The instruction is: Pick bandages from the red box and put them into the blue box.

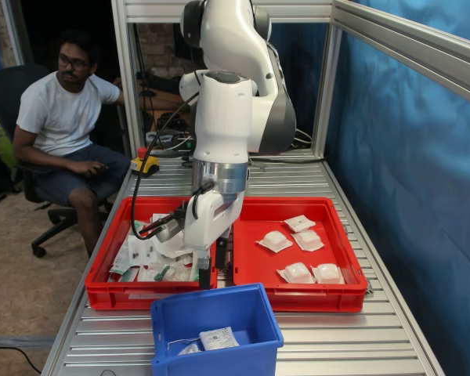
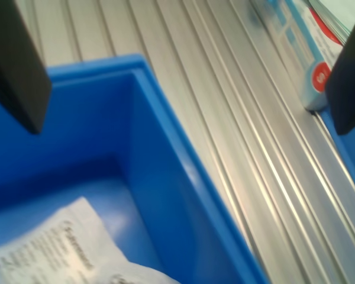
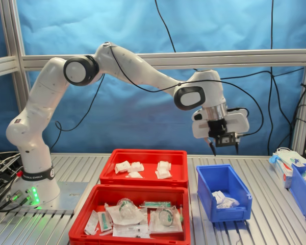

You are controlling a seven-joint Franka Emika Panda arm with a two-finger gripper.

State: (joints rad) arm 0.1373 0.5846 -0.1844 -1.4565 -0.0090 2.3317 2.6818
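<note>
The blue box (image 1: 254,313) (image 3: 208,191) (image 2: 165,154) stands on the slatted table in front of the red trays. A white packet (image 1: 218,338) (image 3: 222,199) (image 2: 53,251) with dark print lies on its floor. My gripper (image 3: 225,150) (image 1: 211,270) (image 2: 187,128) hangs above the blue box, open, with nothing between its dark fingers (image 2: 15,65). The red box (image 1: 347,243) (image 3: 178,168) holds several puffy white bandages (image 1: 274,240) (image 3: 163,168), spread apart. In the first exterior view the arm hides part of the gripper.
A second red tray (image 1: 102,290) (image 3: 92,201) heaped with green-marked packets sits beside the red box. A person (image 1: 63,117) sits beyond the table, near a yellow button box (image 1: 145,163). Another blue bin (image 3: 302,186) and a carton (image 3: 283,163) (image 2: 302,53) stand at the second exterior view's right.
</note>
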